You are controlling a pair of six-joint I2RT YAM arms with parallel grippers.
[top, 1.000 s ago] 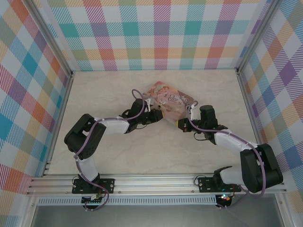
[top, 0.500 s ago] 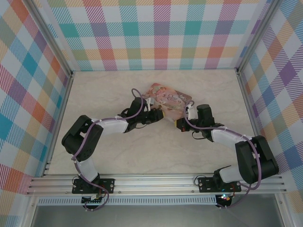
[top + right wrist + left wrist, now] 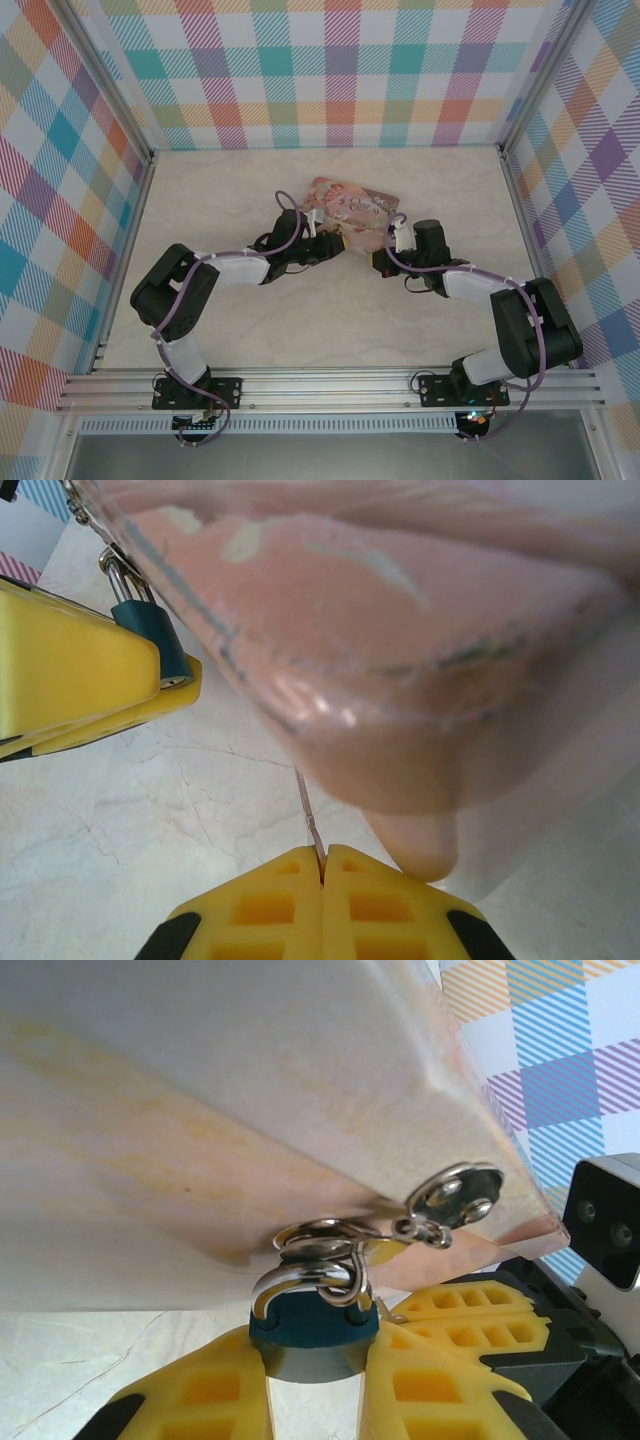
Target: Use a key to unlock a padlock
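Note:
The padlock (image 3: pixel 312 1345), dark blue with a silvery shackle, hangs from the metal hasp of a pink illustrated tin (image 3: pixel 200 1090). My left gripper (image 3: pixel 315 1358) is shut on the padlock's body, one yellow finger on each side. From the right wrist view the padlock (image 3: pixel 150 645) shows at the upper left between the left gripper's fingers (image 3: pixel 80 670). My right gripper (image 3: pixel 323 858) is shut on the key (image 3: pixel 311 815), whose thin blade sticks out toward the tin (image 3: pixel 400 630). From above, the left gripper (image 3: pixel 338 243) and right gripper (image 3: pixel 377 262) meet at the tin's near edge (image 3: pixel 352 208).
The tin is held tilted above the pale marble tabletop (image 3: pixel 230 190), mid-table toward the back. Checked walls (image 3: pixel 340 70) close the back and both sides. A metal rail (image 3: pixel 330 385) runs along the near edge by the arm bases.
The tin has shifted slightly to the left. The right arm has followed it a little leftward with the key. The left gripper keeps its hold on the padlock.

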